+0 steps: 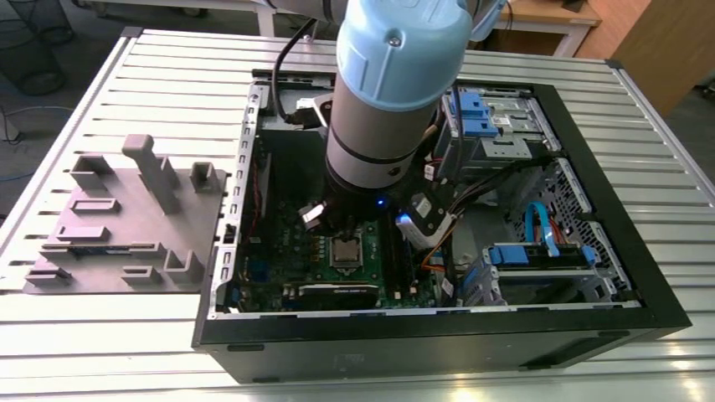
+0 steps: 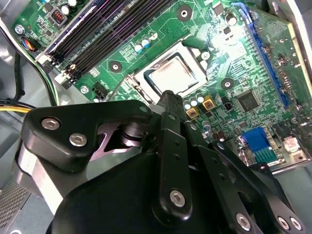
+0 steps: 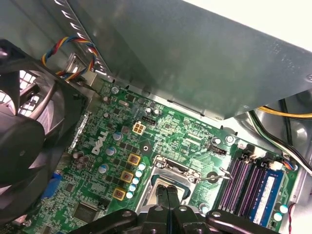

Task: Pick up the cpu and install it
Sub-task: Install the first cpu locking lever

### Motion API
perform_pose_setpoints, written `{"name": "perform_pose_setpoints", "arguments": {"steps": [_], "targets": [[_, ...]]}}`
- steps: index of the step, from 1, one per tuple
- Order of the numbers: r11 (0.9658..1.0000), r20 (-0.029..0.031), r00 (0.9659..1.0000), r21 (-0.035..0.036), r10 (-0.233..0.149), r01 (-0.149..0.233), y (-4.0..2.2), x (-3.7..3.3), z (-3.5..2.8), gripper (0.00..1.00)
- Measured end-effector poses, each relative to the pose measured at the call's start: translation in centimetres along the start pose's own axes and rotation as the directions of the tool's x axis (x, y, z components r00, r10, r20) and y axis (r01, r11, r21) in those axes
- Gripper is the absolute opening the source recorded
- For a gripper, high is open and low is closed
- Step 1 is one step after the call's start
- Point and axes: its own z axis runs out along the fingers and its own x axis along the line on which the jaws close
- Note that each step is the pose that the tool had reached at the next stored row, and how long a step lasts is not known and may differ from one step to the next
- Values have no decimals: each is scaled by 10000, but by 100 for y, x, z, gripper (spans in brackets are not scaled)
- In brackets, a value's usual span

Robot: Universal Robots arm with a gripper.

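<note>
The cpu (image 2: 171,75) lies flat in the socket on the green motherboard (image 2: 146,29), its silvery top showing inside the metal socket frame (image 2: 195,52). In the exterior view the cpu (image 1: 347,249) sits just below the arm's wrist, inside the open computer case. My gripper (image 2: 168,96) hovers close over the chip's near edge. Its two dark fingertips (image 3: 161,195) are pressed together with nothing between them. Whether the tips touch the chip is not clear.
The black case walls (image 1: 625,251) hem in the arm. A black fan (image 3: 24,122) stands on one side of the socket and memory slots (image 3: 246,187) on the other. A thin socket lever (image 3: 220,174) sticks out. A grey moulded tray (image 1: 123,218) lies on the table at the exterior view's left.
</note>
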Motion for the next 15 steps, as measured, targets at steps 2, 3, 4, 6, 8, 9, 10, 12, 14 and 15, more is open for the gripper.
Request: {"name": "perform_pose_setpoints", "arguments": {"steps": [2,3,4,6,8,9,10,12,14,15], "targets": [[10000,-12,10000,-6,1,-1,0,0,0,11],[10000,-17,10000,-8,3,-3,0,0,0,11],[10000,-23,10000,-11,3,-3,0,0,0,11],[10000,-35,10000,-16,5,-5,0,0,0,11],[10000,-46,10000,-21,7,-7,0,0,0,11],[10000,-52,10000,-23,7,-7,0,0,0,11],[10000,-58,10000,-25,9,-9,0,0,0,11],[10000,-65,10000,-26,-22,22,0,0,0,11],[9996,-103,9995,-30,-291,291,0,-1,1,11],[9989,-130,9988,-31,-469,468,0,0,1,11]]}}
